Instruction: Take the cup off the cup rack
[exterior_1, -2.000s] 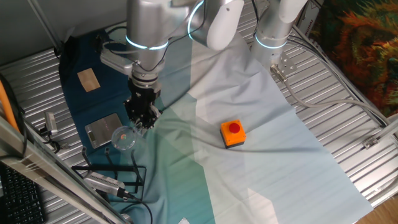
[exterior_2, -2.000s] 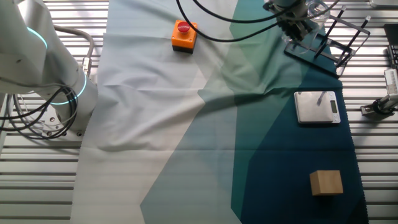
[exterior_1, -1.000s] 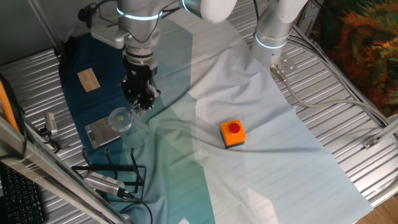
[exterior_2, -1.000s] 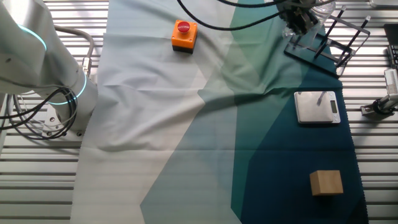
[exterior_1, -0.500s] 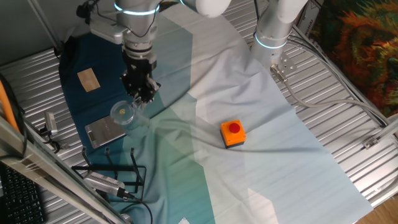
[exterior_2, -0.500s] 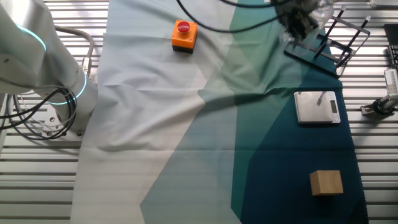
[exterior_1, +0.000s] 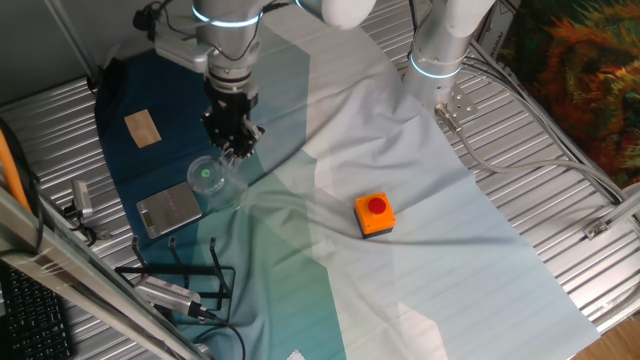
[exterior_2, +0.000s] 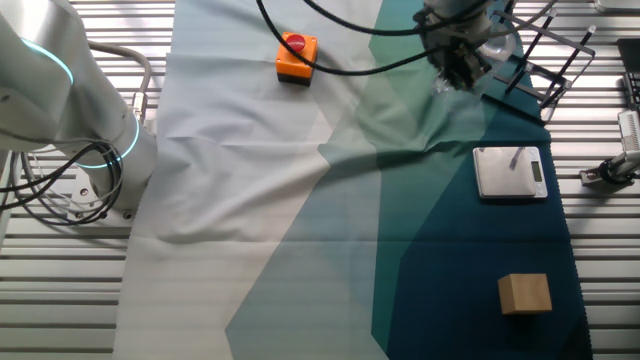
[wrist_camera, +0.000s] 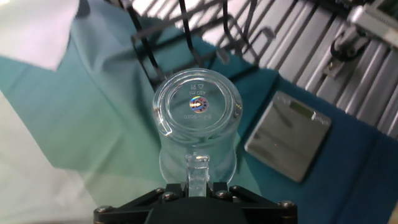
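Clear cup (wrist_camera: 198, 118) in hand (wrist_camera: 198, 177)

Clear cup (wrist_camera: 198, 118) held off the cloth, apart from black wire cup rack (exterior_1: 180, 275)

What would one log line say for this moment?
gripper: shut on cup | cup: lifted, clear of rack | over cloth

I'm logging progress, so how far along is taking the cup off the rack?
Mostly done. The cup is clear of the rack: the hand view shows it held away from the black wire rods, with the cloth behind it. The gripper is shut on its handle. Left: setting it down, as no release is visible.
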